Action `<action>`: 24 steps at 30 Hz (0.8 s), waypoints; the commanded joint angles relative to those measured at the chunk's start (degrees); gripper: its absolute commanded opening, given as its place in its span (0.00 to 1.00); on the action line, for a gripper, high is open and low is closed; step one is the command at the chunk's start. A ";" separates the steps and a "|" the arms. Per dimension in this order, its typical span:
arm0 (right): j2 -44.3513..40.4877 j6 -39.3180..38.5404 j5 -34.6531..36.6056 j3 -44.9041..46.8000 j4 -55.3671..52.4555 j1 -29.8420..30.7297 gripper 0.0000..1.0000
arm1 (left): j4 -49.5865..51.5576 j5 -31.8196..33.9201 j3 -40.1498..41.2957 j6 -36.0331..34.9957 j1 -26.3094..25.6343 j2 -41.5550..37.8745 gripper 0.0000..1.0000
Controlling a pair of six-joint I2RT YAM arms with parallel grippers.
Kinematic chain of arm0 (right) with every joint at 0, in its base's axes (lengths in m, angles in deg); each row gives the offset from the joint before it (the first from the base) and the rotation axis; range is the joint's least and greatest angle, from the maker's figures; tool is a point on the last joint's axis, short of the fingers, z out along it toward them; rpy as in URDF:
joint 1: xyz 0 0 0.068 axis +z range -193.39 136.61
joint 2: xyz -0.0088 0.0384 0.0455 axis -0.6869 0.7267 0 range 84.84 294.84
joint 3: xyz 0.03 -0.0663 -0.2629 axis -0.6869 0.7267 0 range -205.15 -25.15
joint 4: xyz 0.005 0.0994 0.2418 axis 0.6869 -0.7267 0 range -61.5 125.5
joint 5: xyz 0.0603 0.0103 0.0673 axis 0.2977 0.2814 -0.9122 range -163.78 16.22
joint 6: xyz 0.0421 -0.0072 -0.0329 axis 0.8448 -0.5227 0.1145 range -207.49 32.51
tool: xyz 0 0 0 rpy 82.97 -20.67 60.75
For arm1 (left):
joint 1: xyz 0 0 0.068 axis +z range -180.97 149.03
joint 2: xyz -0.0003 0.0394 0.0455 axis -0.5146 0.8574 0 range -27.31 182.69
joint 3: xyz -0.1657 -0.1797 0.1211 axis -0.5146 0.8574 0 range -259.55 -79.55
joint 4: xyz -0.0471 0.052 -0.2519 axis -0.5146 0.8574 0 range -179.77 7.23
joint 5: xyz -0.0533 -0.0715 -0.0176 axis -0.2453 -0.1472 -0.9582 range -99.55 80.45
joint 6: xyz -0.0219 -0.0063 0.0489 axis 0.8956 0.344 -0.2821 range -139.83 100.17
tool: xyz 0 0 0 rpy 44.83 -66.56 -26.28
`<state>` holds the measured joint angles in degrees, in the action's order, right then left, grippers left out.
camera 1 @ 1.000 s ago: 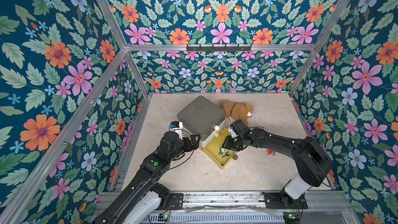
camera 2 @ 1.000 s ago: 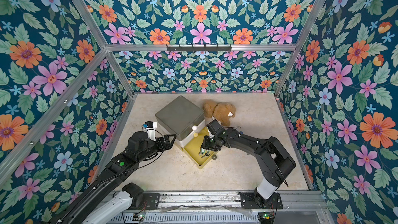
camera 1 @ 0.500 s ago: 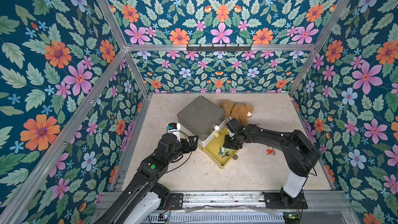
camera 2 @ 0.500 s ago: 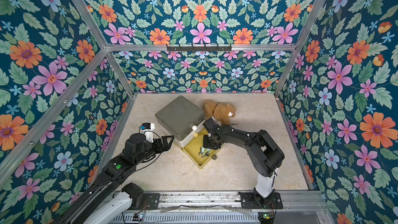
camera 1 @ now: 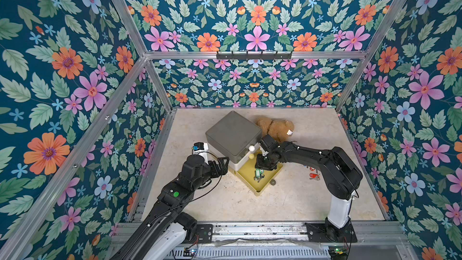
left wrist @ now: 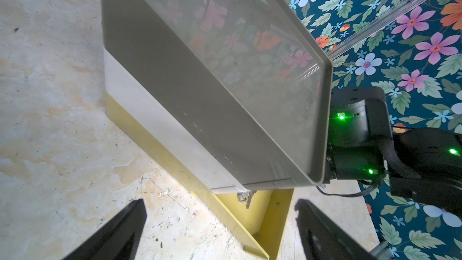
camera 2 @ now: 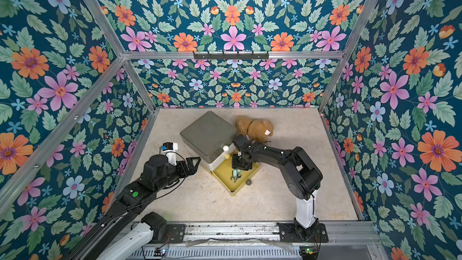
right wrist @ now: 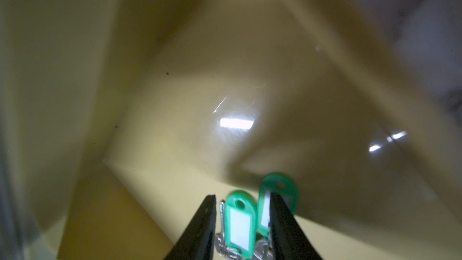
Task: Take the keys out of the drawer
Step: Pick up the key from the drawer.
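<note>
The yellow drawer [camera 1: 260, 191] [camera 2: 233, 191] is pulled out from the bottom of a grey-topped cabinet [camera 1: 233, 133]. Two keys with green tags [camera 1: 257, 173] [camera 2: 235, 173] lie on its floor. My right gripper [camera 1: 260, 168] [camera 2: 237, 167] reaches down into the drawer. In the right wrist view its jaws [right wrist: 242, 196] stand apart around one green tag [right wrist: 240, 221], with the second green tag [right wrist: 280, 191] partly behind a finger. Red-tagged keys [camera 1: 312, 175] lie on the table to the right. My left gripper [camera 1: 223, 165] [left wrist: 220, 202] is open beside the cabinet, holding nothing.
A brown teddy bear [camera 1: 276, 127] lies to the right of the cabinet, close to my right arm. Pale round knobs [camera 1: 252, 148] stick out of the upper drawers above the open one. A grey knob [camera 1: 272, 182] sits on the yellow drawer's front. Flowered walls close the table in.
The right arm's elbow has swung in toward the cabinet while its gripper stayed low over the green keys. The left arm has shifted slightly back.
</note>
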<state>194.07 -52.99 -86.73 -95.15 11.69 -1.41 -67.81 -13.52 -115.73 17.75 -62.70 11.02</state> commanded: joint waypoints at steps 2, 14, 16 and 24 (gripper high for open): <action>1.91 -2.48 2.52 -2.80 -0.04 0.11 0.40 | 1.24 0.72 -0.68 0.20 0.08 -0.18 0.99; -2.17 -3.67 5.78 -3.80 -3.08 0.05 0.41 | -0.36 -0.26 -0.47 0.99 0.08 0.52 0.99; -3.99 -3.40 6.23 -2.97 -3.37 0.07 0.41 | -0.92 -0.49 -0.38 1.15 0.08 0.76 0.99; -6.69 -1.78 6.33 0.05 -3.92 0.14 0.40 | -2.53 -1.56 -0.42 1.29 0.08 2.14 0.99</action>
<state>187.97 -55.61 -81.04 -95.80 8.30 -1.39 -68.32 -14.26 -116.10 19.02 -62.70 12.83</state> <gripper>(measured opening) 0.404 0.992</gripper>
